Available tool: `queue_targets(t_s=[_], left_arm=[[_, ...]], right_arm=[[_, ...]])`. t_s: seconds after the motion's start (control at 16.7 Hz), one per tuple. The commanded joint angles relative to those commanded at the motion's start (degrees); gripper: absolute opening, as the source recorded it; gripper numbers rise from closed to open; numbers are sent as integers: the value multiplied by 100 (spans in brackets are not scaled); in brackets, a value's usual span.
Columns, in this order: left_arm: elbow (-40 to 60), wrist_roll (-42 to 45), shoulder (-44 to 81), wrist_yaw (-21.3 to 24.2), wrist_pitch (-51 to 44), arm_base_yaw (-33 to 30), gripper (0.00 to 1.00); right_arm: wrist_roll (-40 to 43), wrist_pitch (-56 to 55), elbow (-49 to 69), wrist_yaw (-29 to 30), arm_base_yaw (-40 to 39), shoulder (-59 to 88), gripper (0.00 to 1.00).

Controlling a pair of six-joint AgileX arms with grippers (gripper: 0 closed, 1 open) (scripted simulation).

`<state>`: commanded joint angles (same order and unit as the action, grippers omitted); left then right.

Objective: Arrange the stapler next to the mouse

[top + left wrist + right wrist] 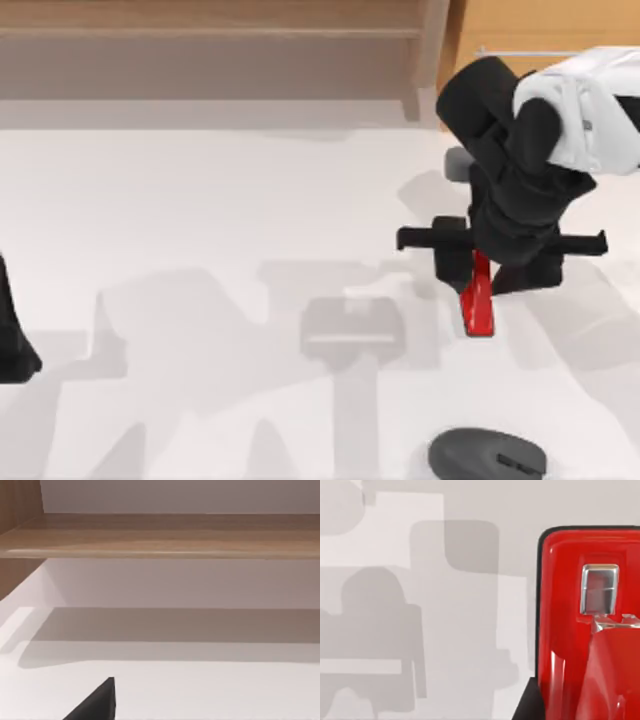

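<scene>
The red stapler hangs lengthwise under my right gripper, which is shut on its upper end at the table's right side. Up close in the right wrist view, the stapler shows a glossy red body, a black edge and a small silver plate. Its shadow falls on the table to the left, so it appears lifted. The dark grey oval mouse lies at the front edge, below the stapler and apart from it. My left arm stays parked at the table's left edge.
A wooden shelf unit runs along the back of the white table, with a wooden panel at the back right. The left wrist view faces that shelf board. Bare tabletop lies on both sides of the mouse.
</scene>
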<state>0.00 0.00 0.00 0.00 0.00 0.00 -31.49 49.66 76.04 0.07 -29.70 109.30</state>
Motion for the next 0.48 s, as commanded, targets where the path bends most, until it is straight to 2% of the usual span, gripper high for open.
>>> queue_targets(t_s=[0.48], left_arm=[[0,0,0,0,0,0,100]], right_arm=[[-35,-29,2,-120,-9,7,0]])
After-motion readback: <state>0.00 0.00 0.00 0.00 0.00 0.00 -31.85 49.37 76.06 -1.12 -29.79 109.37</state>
